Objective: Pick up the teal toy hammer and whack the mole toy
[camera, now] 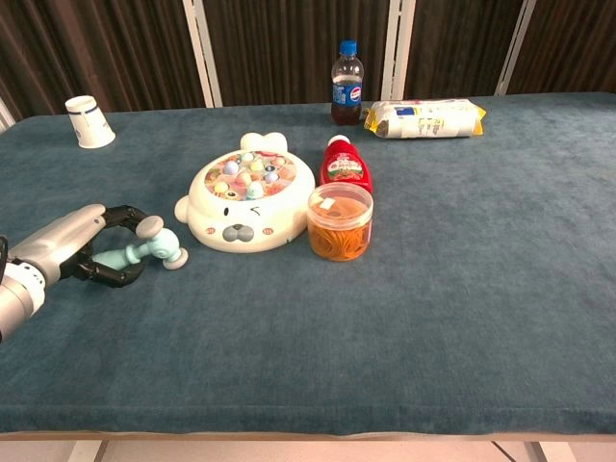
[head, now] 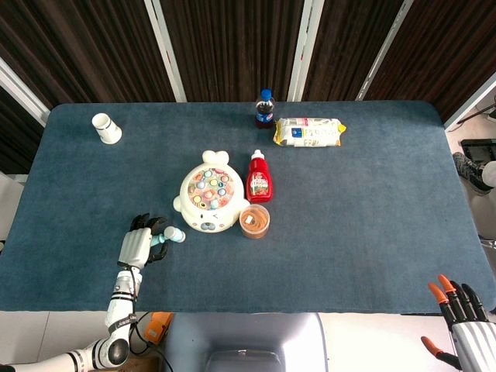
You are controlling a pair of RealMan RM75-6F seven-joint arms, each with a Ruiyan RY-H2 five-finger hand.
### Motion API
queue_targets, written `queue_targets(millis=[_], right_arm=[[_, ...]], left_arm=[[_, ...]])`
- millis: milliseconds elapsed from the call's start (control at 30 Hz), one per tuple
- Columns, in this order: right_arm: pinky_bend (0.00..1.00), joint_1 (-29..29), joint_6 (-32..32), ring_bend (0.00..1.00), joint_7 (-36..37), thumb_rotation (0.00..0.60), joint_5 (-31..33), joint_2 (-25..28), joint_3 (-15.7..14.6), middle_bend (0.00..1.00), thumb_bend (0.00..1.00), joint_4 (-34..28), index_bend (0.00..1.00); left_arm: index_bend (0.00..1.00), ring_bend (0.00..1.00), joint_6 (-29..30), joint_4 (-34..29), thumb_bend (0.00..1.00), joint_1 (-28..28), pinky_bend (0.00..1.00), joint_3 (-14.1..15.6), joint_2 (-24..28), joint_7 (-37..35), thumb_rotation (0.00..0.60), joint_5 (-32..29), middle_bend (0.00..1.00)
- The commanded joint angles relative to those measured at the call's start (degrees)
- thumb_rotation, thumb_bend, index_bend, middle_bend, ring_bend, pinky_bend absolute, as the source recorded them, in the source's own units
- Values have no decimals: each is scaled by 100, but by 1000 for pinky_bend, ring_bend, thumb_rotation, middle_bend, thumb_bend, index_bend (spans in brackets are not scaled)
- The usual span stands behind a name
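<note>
The teal toy hammer (head: 172, 235) (camera: 154, 245) lies on the blue table, just left of the white mole toy (head: 206, 200) (camera: 250, 197) with its coloured pegs. My left hand (head: 138, 245) (camera: 72, 246) is at the hammer's handle, with the fingers arched over it and the thumb curled under; the handle's end is hidden inside the hand. The hammer's head still rests on the cloth. My right hand (head: 463, 324) shows only at the bottom right corner of the head view, off the table's front edge, its orange-tipped fingers spread and holding nothing.
A clear-lidded jar (camera: 340, 221) and a red ketchup bottle (camera: 345, 164) stand close to the right of the mole toy. A cola bottle (camera: 346, 82) and a snack bag (camera: 423, 117) sit at the back. A paper cup (camera: 89, 121) stands upside down far left.
</note>
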Motion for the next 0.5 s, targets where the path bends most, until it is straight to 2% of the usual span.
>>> queue_targets(millis=[33, 500], right_arm=[[0, 0, -1, 0, 4, 600, 7, 1, 3, 0, 174, -1, 0], [0, 7, -22, 0, 5, 600, 37, 9, 14, 0, 174, -15, 0]], left_arm=[[263, 90, -11, -16, 402, -36, 0, -15, -29, 69, 600, -74, 261], [327, 154, 63, -89, 414, -93, 13, -2, -51, 135, 600, -157, 341]])
